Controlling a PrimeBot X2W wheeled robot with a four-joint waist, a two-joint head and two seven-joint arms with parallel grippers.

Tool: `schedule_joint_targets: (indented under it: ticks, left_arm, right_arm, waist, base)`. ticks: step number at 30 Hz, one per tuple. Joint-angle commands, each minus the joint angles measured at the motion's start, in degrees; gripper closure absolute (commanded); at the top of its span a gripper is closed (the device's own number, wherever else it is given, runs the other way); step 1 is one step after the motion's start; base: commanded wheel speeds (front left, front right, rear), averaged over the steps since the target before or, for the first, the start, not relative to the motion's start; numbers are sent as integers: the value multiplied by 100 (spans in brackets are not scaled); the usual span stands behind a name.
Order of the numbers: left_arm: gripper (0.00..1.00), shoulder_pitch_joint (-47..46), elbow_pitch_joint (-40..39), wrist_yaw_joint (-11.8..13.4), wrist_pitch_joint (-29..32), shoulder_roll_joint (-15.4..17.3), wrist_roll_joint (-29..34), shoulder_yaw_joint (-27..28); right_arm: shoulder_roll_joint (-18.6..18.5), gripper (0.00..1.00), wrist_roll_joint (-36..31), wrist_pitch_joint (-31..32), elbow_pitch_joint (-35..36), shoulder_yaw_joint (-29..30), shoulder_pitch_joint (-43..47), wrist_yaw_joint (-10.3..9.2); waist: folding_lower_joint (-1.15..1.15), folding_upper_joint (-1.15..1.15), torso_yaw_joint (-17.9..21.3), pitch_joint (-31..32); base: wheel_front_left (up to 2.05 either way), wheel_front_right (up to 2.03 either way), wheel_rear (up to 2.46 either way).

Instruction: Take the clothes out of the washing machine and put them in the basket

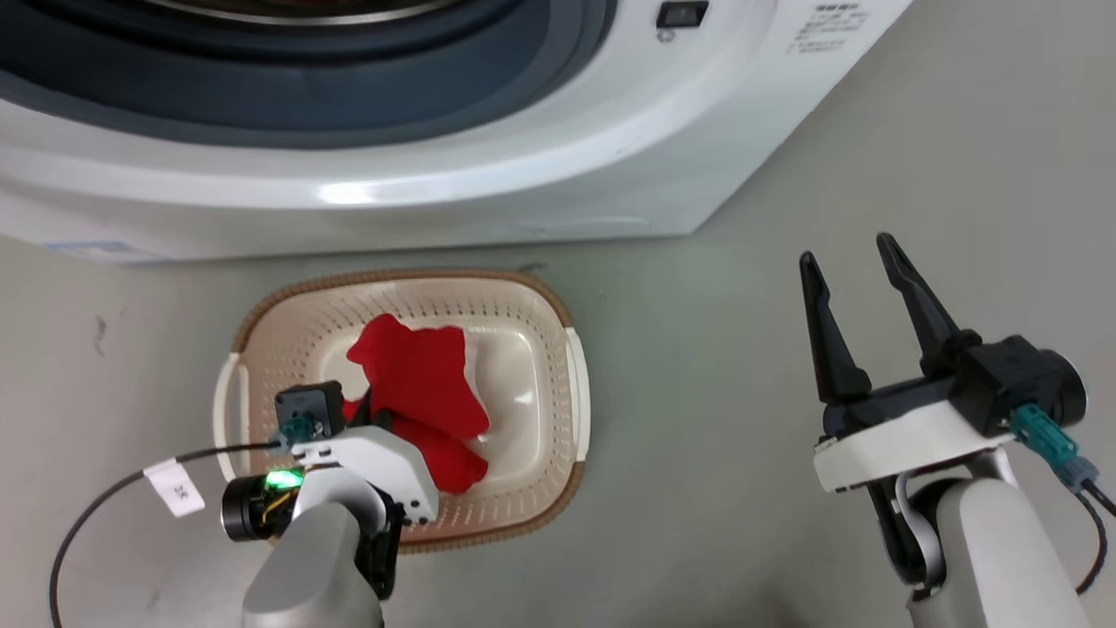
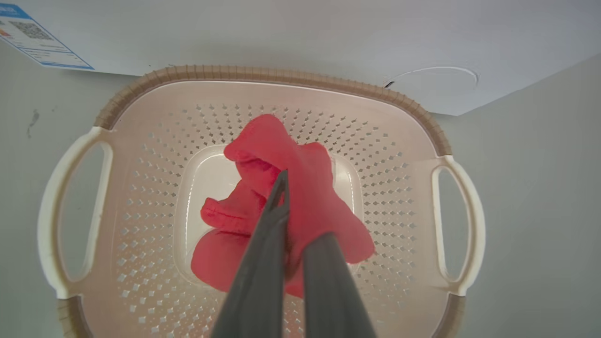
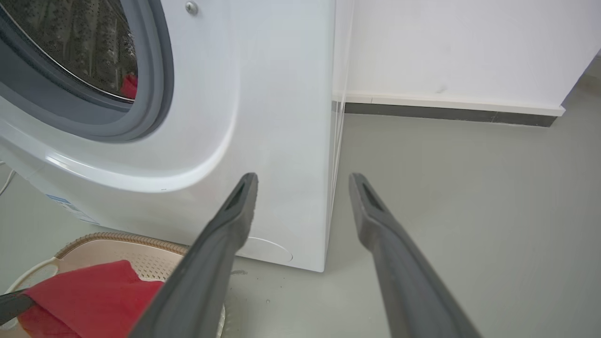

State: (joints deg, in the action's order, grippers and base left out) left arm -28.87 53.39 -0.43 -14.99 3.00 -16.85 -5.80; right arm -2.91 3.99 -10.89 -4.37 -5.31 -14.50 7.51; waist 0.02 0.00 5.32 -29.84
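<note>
Clothes (image 3: pixel 129 86) in the washing machine (image 3: pixel 263 94): I saw a red scrap inside the drum, up and left of my right gripper (image 3: pixel 303 176).
Basket (image 1: pixel 392 277): on the floor, just before the machine.
Red garment (image 1: pixel 427 375): hung over the basket's middle.
Left gripper (image 2: pixel 296 220): pinched on that garment.
Right gripper: fingers apart, holding nothing.

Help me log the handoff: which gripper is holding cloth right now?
The left gripper, its fingers pinched on the red garment over the basket. The right gripper stands open and empty, beside the washing machine.
</note>
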Motion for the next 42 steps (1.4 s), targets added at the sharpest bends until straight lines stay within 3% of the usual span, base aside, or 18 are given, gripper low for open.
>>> schedule_joint_targets:
  ticks: [1, 11, 12, 13, 14, 25, 32, 42]
  left_arm:
    - [100, -262, 269, 20, -21, 27, -33, 59]
    - [100, -732, 1052, 136, -22, 189, -166, 362]
    - [87, -745, 1033, 139, -22, 202, -165, 385]
    - [66, -739, 1009, 131, -22, 222, -167, 410]
    - [0, -717, 1016, 108, -22, 234, -196, 457]
    - [0, 36, 341, -49, -22, 146, -35, 714]
    - [0, 795, -659, -129, -23, 49, 234, 858]
    - [0, 1615, -2568, -129, -23, -15, 518, 714]
  right_arm:
    - [4, 0, 18, -61, -43, -47, -182, -4]
    - [4, 0, 125, -240, -253, -219, -511, -4]
    - [4, 0, 132, -251, -287, -221, -524, -4]
    - [4, 0, 139, -276, -315, -224, -542, -4]
    - [4, 0, 145, -289, -359, -227, -561, -4]
    - [4, 0, 49, -385, -765, -138, -300, -4]
    - [3, 0, -50, -296, -721, 29, 113, -4]
    - [4, 0, -160, -55, -317, 374, 621, -4]
  waist:
    - [-2, 0, 138, -504]
    - [-2, 0, 380, -1083]
    - [-2, 0, 387, -1096]
    - [-2, 0, 391, -1099]
    - [-2, 0, 393, -1085]
    - [-2, 0, 217, 148]
    - [-2, 0, 21, 1056]
    - [-2, 0, -215, 1781]
  base:
    - [0, 0, 0]
    - [0, 0, 0]
    - [0, 0, 0]
    - [0, 0, 0]
    - [0, 0, 0]
    - [0, 0, 0]
    - [0, 0, 0]
    - [0, 0, 0]
